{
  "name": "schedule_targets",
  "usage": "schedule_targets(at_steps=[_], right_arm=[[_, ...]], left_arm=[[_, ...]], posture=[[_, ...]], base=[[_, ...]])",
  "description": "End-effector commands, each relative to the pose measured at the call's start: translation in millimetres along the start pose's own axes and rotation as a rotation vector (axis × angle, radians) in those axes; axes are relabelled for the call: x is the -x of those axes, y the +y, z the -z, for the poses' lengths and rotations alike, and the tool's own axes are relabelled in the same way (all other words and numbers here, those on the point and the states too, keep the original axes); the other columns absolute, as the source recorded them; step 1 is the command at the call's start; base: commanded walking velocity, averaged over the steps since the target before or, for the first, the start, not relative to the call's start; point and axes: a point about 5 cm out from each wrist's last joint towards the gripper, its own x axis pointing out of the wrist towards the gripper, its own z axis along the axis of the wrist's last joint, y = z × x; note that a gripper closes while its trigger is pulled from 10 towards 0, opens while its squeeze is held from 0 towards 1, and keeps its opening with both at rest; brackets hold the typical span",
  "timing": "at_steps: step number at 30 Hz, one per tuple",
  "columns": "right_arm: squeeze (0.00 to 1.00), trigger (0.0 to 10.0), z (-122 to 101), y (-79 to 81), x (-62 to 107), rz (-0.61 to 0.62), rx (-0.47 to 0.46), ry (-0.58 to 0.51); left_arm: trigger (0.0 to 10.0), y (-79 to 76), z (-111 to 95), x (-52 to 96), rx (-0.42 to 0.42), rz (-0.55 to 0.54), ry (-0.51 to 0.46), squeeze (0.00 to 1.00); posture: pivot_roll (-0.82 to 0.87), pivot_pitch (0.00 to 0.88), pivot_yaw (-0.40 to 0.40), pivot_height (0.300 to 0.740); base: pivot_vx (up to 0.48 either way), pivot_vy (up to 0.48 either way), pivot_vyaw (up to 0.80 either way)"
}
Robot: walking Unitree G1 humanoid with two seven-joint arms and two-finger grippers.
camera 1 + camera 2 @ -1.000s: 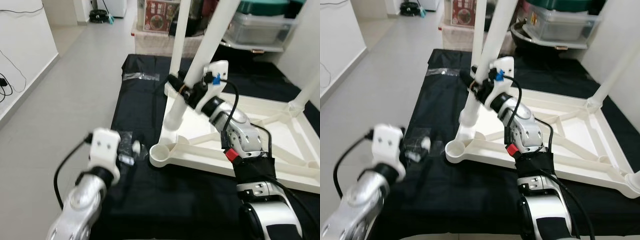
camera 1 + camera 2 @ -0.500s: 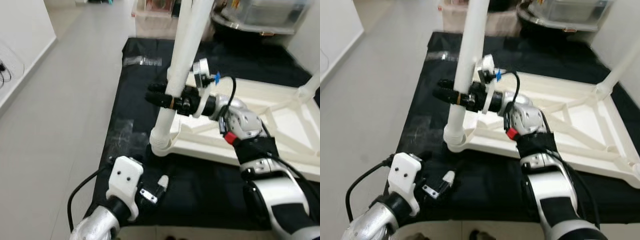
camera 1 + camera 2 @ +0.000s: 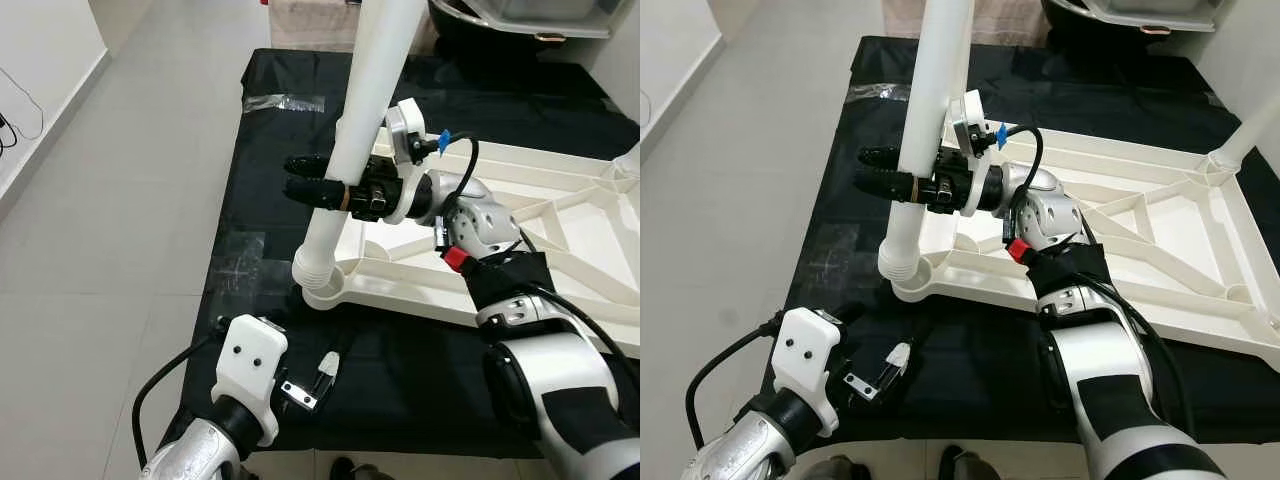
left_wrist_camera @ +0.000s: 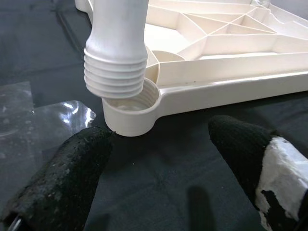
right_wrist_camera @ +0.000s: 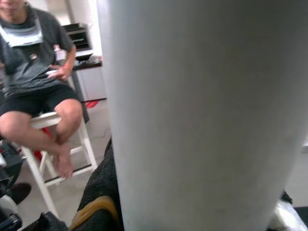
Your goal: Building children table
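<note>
The upturned table top lay on black cloth at frame centre. The right pincer clenched the white leg, its threaded end tilted just above the corner socket — it wanted squaring upright before twisting. The left pincer, lower left, hung released.

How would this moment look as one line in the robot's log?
right gripper: shut on table leg | leg threads above corner socket, not seated | left gripper: open, near socket
</note>
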Motion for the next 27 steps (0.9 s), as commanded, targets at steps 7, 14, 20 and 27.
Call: schedule_targets(at_steps=[7,14,20,27], right_arm=[[0.00,10.0,-2.0,1.6,1.8,-0.065,0.086,0.099],[0.00,10.0,10.9,5.3,0.7,-0.107,0.080,0.188],[0.00,10.0,21.7,11.6,-1.2,-0.174,0.075,0.239],[0.00,10.0,25.0,17.5,-6.6,-0.237,0.069,0.225]], left_arm=[[10.0,-3.6,0.2,3.9,-0.009,0.007,0.018,0.00],[10.0,-4.8,0.0,4.3,-0.006,0.006,0.021,0.00],[10.0,-3.8,0.7,4.7,-0.014,0.002,0.026,0.00],[10.0,-3.2,0.5,5.7,-0.019,-0.004,0.030,0.00]], posture=[[0.16,0.233,-0.075,0.740],[0.16,0.236,-0.075,0.740],[0.17,0.243,-0.073,0.740],[0.17,0.244,-0.072,0.740]], base=[[0.000,0.000,0.00],[0.000,0.000,0.00],[0.000,0.000,0.00],[0.000,0.000,0.00]])
